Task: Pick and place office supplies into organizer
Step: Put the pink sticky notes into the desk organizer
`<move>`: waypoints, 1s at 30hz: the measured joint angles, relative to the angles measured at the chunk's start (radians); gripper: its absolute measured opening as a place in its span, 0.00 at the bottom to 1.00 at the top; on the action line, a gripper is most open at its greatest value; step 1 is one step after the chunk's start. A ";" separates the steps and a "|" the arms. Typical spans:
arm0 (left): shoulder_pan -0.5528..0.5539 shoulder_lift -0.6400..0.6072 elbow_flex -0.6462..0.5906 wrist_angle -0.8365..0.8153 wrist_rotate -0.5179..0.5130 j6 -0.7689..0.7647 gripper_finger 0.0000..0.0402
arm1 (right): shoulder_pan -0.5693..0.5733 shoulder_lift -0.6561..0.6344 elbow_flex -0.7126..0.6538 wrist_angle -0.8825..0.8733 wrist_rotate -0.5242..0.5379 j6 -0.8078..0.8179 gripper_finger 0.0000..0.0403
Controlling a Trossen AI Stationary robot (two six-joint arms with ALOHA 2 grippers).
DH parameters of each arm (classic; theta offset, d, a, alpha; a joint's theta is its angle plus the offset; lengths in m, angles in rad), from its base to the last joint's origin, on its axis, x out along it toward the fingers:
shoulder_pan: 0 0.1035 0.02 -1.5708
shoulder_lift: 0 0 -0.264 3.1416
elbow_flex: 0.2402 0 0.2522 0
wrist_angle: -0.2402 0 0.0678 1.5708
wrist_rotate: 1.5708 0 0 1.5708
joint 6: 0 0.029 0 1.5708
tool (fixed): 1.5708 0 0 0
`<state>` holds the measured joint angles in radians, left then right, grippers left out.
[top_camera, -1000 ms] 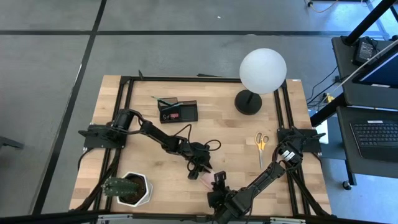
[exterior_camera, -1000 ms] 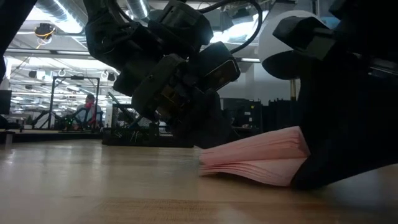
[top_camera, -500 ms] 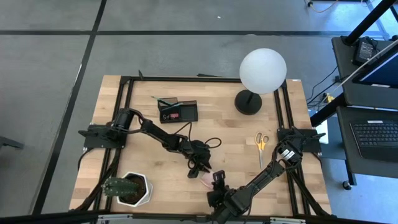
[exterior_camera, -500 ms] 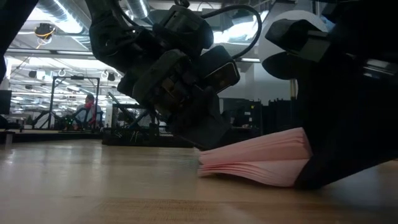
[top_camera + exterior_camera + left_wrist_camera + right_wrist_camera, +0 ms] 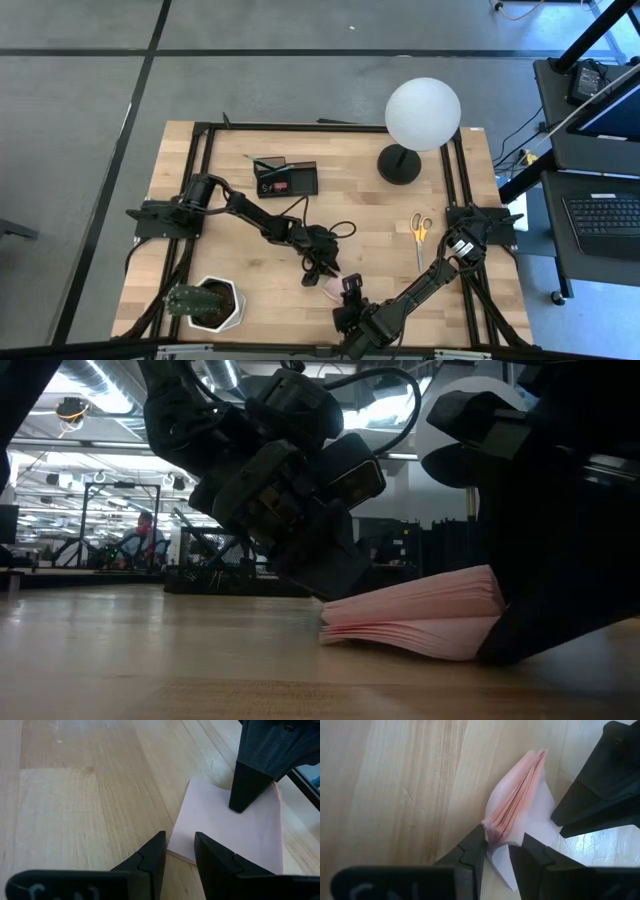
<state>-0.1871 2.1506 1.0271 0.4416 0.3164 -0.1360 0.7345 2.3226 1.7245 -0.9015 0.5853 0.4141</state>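
A: Where is the pink sticky-note pad (image 5: 415,618)?

B: On the tabletop (image 5: 380,215), close to the near edge and about midway along it. One side of the pad is lifted, so the sheets fan apart in the low view.

A: And the right arm?

B: It reaches from its base at the right edge, low and stretched diagonally toward the near edge. The right end effector (image 5: 496,846) has its fingers narrowly apart on either side of the pad's raised edge. They look closed on the sheets, though the contact itself is partly hidden, so I would call it a probable grip.

A: The left arm?

B: It runs from the left edge across the middle, elbow bent, wrist slanted down. The left end effector (image 5: 179,851) sits at the pad's far edge with a narrow gap between its fingers, holding nothing; one corner of the pad lies just in front of the tips.

A: The rest of the supplies?

B: The yellow-handled scissors (image 5: 419,238) lie near the right edge, right beside the right arm's forearm. The black organizer (image 5: 285,178) stands toward the far edge, left of centre. A white globe lamp (image 5: 421,118) stands at the far right, and a plant pot (image 5: 207,304) occupies the near left corner.
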 joint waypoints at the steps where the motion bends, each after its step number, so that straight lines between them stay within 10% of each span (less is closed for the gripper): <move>1: 0.000 0.000 0.000 0.000 0.000 0.001 0.24 | 0.000 0.000 0.000 -0.001 0.000 0.000 0.22; 30: 0.000 0.000 0.000 0.000 -0.001 0.008 0.24 | -0.012 0.002 0.013 -0.029 -0.017 0.051 0.22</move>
<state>-0.1871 2.1506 1.0271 0.4416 0.3153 -0.1280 0.7222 2.3243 1.7379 -0.9303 0.5680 0.4648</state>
